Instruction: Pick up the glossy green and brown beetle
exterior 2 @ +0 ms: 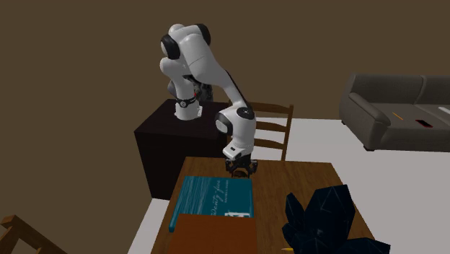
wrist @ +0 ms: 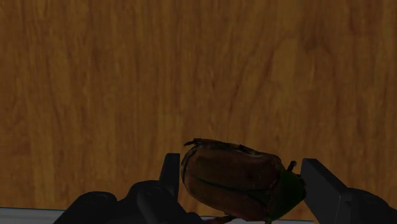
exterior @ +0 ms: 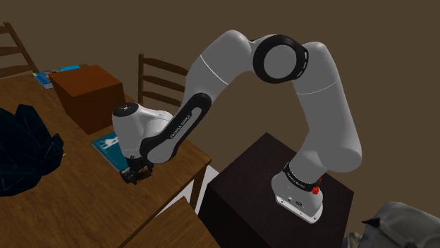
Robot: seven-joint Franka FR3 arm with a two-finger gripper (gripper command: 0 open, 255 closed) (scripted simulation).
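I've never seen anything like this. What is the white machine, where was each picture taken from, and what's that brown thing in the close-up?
It is a robot arm on a dark box, its stand. One camera looks over its shoulder, one faces it across the wooden table, one rides on the hand. On the table lie a teal book, a brown box and a dark crumpled thing. The black gripper clasps a brown and green beetle between its two fingers.
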